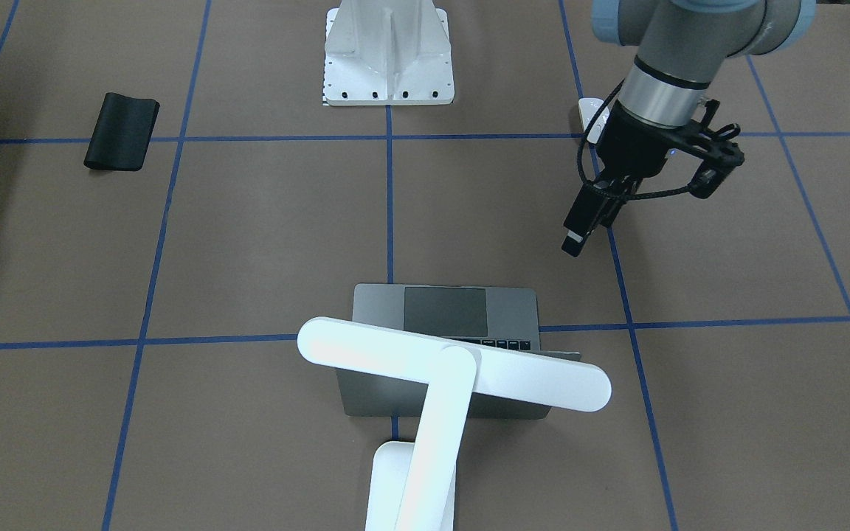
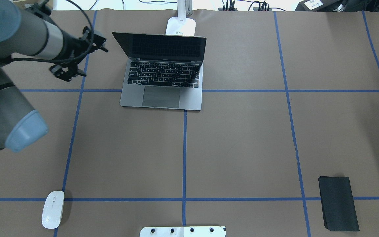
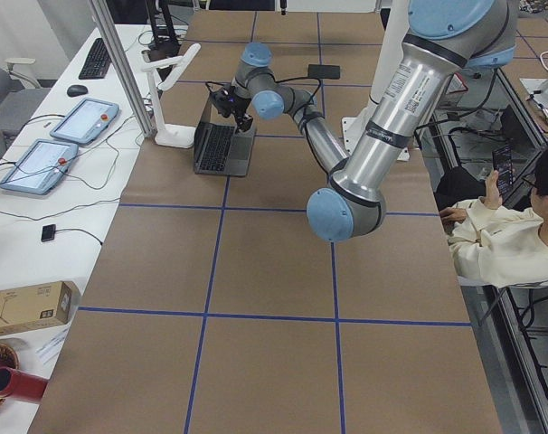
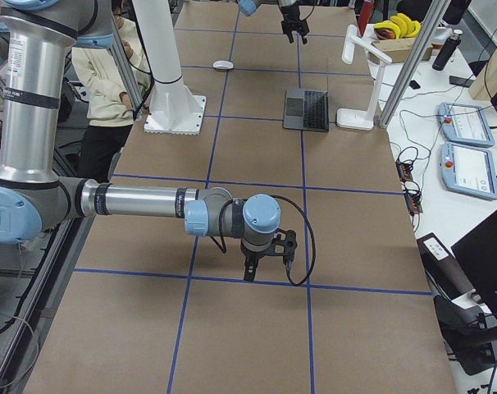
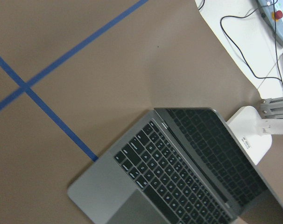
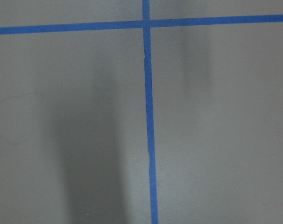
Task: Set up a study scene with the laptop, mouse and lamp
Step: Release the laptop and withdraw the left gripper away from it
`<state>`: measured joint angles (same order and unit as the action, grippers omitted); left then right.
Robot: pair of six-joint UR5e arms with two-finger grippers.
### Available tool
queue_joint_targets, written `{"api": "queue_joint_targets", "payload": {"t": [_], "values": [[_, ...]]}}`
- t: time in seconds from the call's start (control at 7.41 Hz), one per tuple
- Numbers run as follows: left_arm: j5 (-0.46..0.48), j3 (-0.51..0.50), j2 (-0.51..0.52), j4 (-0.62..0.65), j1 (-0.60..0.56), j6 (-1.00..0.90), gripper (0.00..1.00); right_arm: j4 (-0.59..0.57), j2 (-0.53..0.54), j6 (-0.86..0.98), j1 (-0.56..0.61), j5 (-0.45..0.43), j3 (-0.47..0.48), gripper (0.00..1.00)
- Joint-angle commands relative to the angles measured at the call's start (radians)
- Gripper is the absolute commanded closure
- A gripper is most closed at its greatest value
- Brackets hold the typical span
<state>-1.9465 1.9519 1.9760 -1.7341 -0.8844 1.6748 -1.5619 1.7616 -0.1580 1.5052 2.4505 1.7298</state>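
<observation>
The grey laptop (image 2: 163, 74) stands open at the table's far side, its screen facing the robot; it also shows in the left wrist view (image 5: 179, 177). The white lamp (image 1: 454, 365) stands behind it, its bar head over the lid and its base (image 2: 181, 26) at the far edge. The white mouse (image 2: 53, 209) lies near the robot on the left, partly hidden behind the left arm in the front-facing view (image 1: 589, 118). My left gripper (image 1: 580, 236) hangs above the table left of the laptop, fingers apart and empty. My right gripper (image 4: 261, 267) hovers low over bare table; it is open and empty.
A black pad (image 2: 338, 202) lies near the robot on the right. The white bolted pedestal (image 1: 388, 51) stands at the near middle edge. Blue tape lines grid the brown table. An operator (image 3: 509, 235) sits beside the table.
</observation>
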Motion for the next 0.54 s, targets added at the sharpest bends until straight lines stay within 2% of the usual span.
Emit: {"api": "queue_joint_targets", "payload": {"t": [0.0, 0.13, 0.27, 0.4], "values": [[-0.16, -0.023, -0.086, 0.013, -0.167, -0.473, 0.0, -0.001, 0.006, -0.015, 0.0, 0.137, -0.077, 0.0], [-0.254, -0.059, -0.094, 0.024, -0.23, -0.635, 0.0, 0.0, 0.006, -0.015, -0.008, 0.204, -0.138, 0.0], [-0.303, -0.068, -0.133, 0.025, -0.298, -0.784, 0.0, 0.003, 0.009, -0.002, -0.046, 0.25, -0.177, 0.0], [-0.349, -0.085, -0.152, 0.036, -0.332, -0.928, 0.0, 0.005, 0.028, -0.003, -0.09, 0.252, -0.179, 0.0]]}}
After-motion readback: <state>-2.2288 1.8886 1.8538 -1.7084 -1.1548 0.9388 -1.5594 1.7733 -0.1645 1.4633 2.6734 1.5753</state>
